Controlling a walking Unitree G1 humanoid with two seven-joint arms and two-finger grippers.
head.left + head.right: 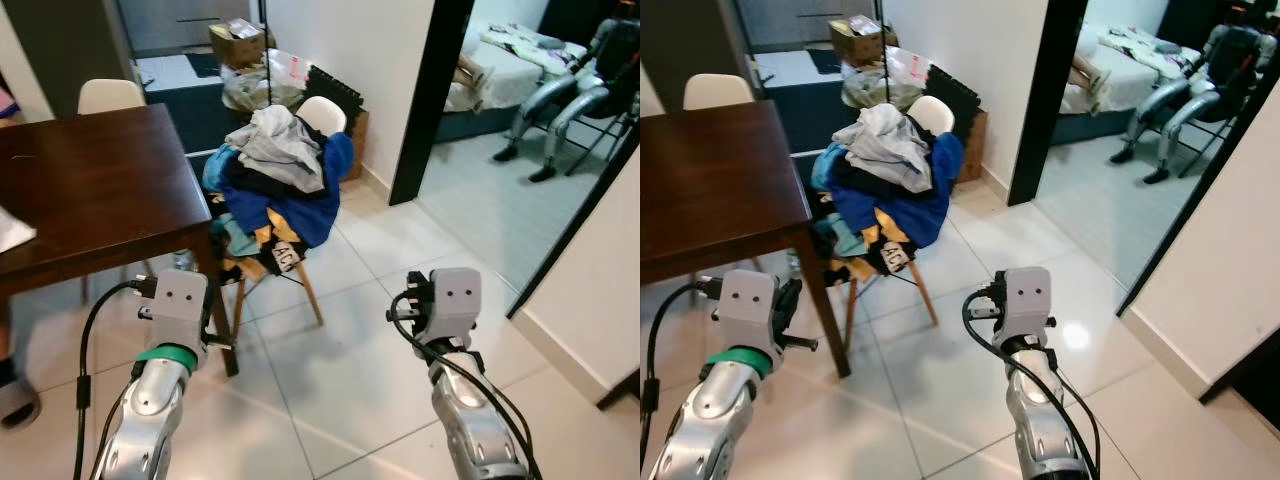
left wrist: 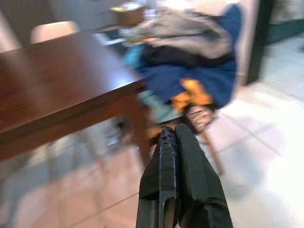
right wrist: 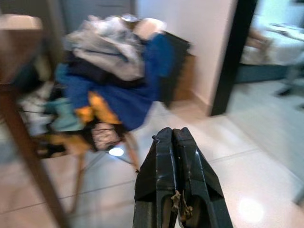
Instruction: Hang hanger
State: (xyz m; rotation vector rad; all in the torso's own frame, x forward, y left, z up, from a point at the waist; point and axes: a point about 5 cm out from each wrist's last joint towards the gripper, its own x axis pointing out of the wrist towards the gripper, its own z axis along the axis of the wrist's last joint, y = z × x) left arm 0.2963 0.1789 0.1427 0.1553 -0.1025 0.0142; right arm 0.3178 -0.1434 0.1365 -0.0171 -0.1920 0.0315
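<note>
Left eye view gives me no hanger that I can pick out; if one is here it may be buried in the heap of clothes [image 1: 275, 175] piled on the white chair [image 1: 322, 112], which stands just beside the near right corner of the dark table [image 1: 90, 190], but I cannot tell. That pile is grey, black and blue cloth with some yellow and teal lower down, draped over the seat and back. My left gripper [image 2: 176, 137] is held out low in front of the table's near right leg, its two black fingers pressed together with nothing between them. My right gripper [image 3: 173, 137] is out over the bare floor tiles [image 1: 370, 300] to the right of the chair, fingers likewise together and empty. Neither is touching the clothes or the table. Both wrist views are blurred. Through the doorway [image 1: 430, 100] on the right I see a bed [image 1: 510, 70] and a second robot [image 1: 580, 80] seated. I judge the task barely begun: no hanger found or held, no rail located, so searching, grasping and hanging all remain.
</note>
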